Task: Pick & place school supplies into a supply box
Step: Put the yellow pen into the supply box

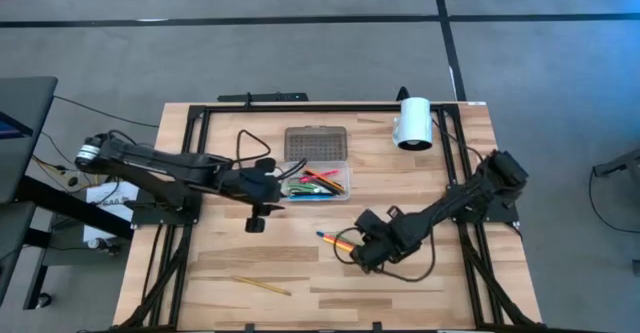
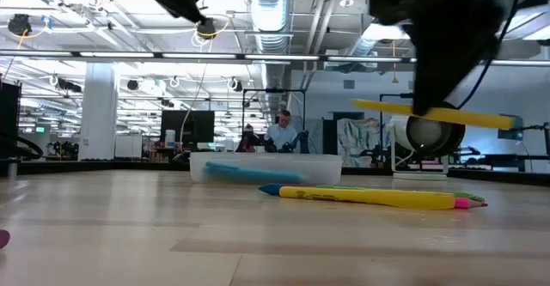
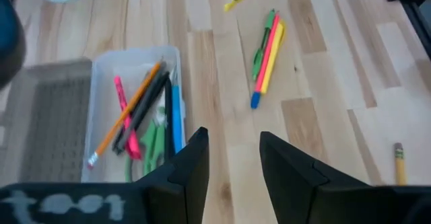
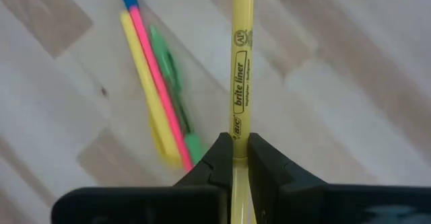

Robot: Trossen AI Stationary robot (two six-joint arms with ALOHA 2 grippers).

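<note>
Yellow plastic fills the right wrist view: a highlighter [image 4: 241, 62] is pinched between the right gripper [image 4: 234, 158] and sticks straight out past its closed fingers, with its printed label readable only there. Beneath it on the wooden table [image 1: 420, 293] lie three thin pens side by side [image 4: 156, 83], yellow, pink and green, one with a blue end. The low view alone shows that the held highlighter [image 2: 434, 114] hangs level and clear above the table, while the pens [image 2: 369, 197] rest flat on the wood in front of the supply box [image 2: 265, 167]. From above, the right arm reaches in from the table's right edge, bent low, its gripper [image 1: 362, 251] just beside the loose pens [image 1: 335, 239]. A lone pencil [image 1: 262, 286] lies well apart near the front edge, a thing the low view barely shows. The left arm stretches in from the left, its gripper [image 1: 272, 185] at the box's left end; the left wrist view shows its fingers [image 3: 188, 167] parted and holding nothing, above bare wood just beside the box [image 3: 101, 69]. That view also gives the contents: an orange pencil, pink, black, blue and green pieces. The dotted grey lid [image 1: 315, 141] lies just behind the box, and a white cylinder [image 1: 413, 123] stands farther back to the right.
</note>
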